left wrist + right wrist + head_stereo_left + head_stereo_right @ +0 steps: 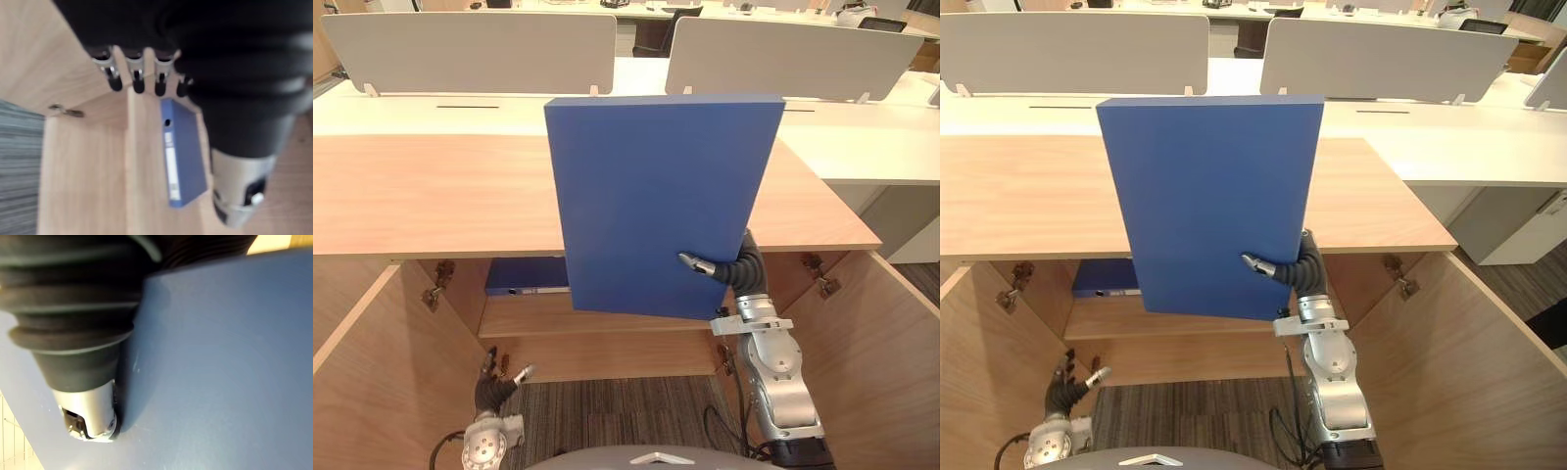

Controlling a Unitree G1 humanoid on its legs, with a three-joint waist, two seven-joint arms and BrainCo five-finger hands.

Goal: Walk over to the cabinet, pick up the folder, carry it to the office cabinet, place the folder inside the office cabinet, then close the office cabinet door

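Folder (661,196) held upright before the open cabinet (421,196)
Right hand (705,264) pinches its lower edge, thumb in front, likely to slot it onto the shelf (597,318); left hand (497,384) low, fingers relaxed

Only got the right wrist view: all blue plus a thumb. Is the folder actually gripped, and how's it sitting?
Observer: Yes. The right hand pinches the blue folder at its lower right edge, thumb across the front. The folder stands nearly upright in front of the open cabinet.
Operator: Doors out of the way?
Observer: Both are swung wide open, the left door and the right door.
Operator: Shelf free?
Observer: Not fully. A second blue folder lies flat on the shelf, toward the robot's left.
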